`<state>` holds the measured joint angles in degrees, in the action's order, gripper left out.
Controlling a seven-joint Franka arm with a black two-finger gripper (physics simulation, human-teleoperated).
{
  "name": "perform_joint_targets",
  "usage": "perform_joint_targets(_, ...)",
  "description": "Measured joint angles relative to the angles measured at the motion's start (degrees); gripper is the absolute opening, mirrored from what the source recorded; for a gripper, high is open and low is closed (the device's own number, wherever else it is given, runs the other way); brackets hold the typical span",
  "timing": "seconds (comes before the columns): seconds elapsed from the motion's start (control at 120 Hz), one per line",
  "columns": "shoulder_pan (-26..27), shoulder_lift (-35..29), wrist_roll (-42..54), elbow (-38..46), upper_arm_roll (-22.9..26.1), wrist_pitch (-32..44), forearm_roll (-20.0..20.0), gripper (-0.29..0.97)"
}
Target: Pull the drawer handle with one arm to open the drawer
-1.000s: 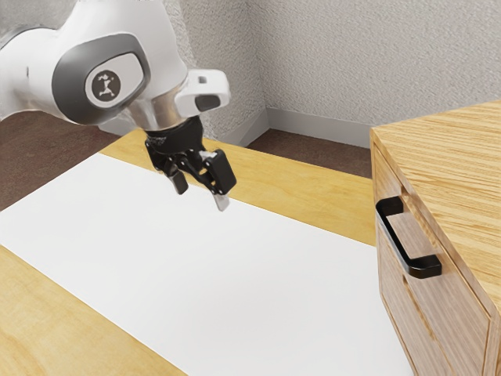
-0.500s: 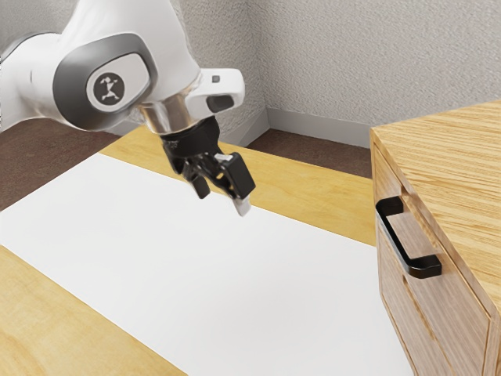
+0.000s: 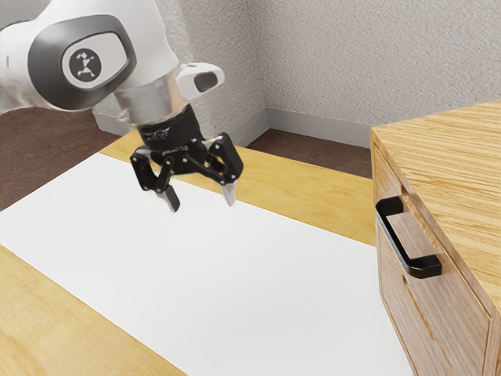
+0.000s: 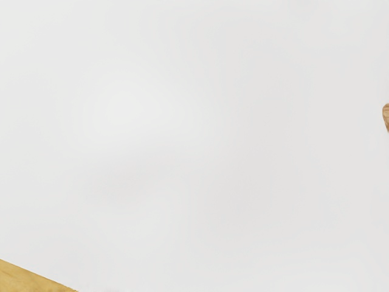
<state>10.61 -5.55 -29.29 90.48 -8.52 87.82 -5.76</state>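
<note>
Item one: flat white sheet (image 4: 194, 134), plain and evenly lit, spread broadly beneath the hand.
Item two: wedge of light-brown wood-grain tabletop (image 4: 24, 281), meeting the sheet along a straight, slanted edge.
Item three: small rounded tan wooden sliver (image 4: 386, 117), well apart from the wedge, across the sheet. What it belongs to cannot be told.

grey textured walls (image 3: 352, 55), white baseboard (image 3: 313, 124), brown floor (image 3: 47, 149), wooden table (image 3: 297, 188)

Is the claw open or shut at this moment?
Open. In the exterior view the claw has its two fingers spread wide above the white sheet, with nothing between them.
</note>
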Motion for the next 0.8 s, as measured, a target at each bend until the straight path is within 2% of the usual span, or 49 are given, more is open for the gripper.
perform_joint_targets(0.15, -4.8, 4.9, -11.8, -1.6, 0.5, 1.6, -1.3, 0.68)
perform_joint_targets(0.408, -13.1, 5.4, -26.7, -2.0, 0.7, 2.9, -1.6, 0.68)
perform_joint_targets(0.642, -20.5, 7.8, -34.7, -2.0, 1.8, 5.2, 1.3, 0.68)
perform_joint_targets(0.683, -19.2, 8.5, -35.3, -2.0, 1.8, 5.9, 1.6, 0.68)
perform_joint_targets(0.717, -15.9, 8.9, -35.8, -2.4, 1.8, 6.4, 1.8, 0.68)
perform_joint_targets(0.8, -0.8, 9.4, -36.8, -2.9, 1.9, 7.3, 2.0, 0.68)
